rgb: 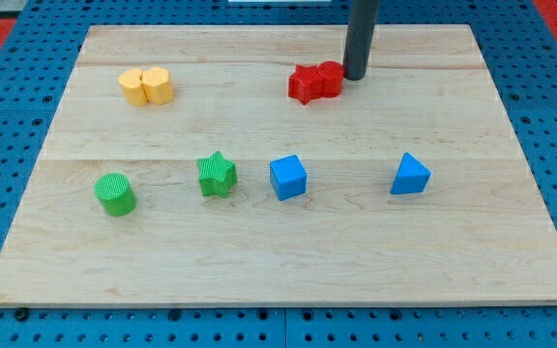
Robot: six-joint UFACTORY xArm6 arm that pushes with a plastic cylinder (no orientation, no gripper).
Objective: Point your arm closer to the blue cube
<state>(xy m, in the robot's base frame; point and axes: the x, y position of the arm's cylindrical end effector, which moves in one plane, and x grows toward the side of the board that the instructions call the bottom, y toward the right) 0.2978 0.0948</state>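
Observation:
The blue cube [287,178] sits on the wooden board [278,261] a little right of centre, in the lower row. My tip [355,76] is near the view's top, touching or just beside the right side of the red blocks [315,82]. The tip is well above and to the right of the blue cube, with bare board between them.
A blue triangular block [410,175] lies right of the cube. A green star [217,175] lies left of it and a green cylinder [115,193] further left. Two yellow blocks [146,86] sit together at the top left. Blue pegboard surrounds the board.

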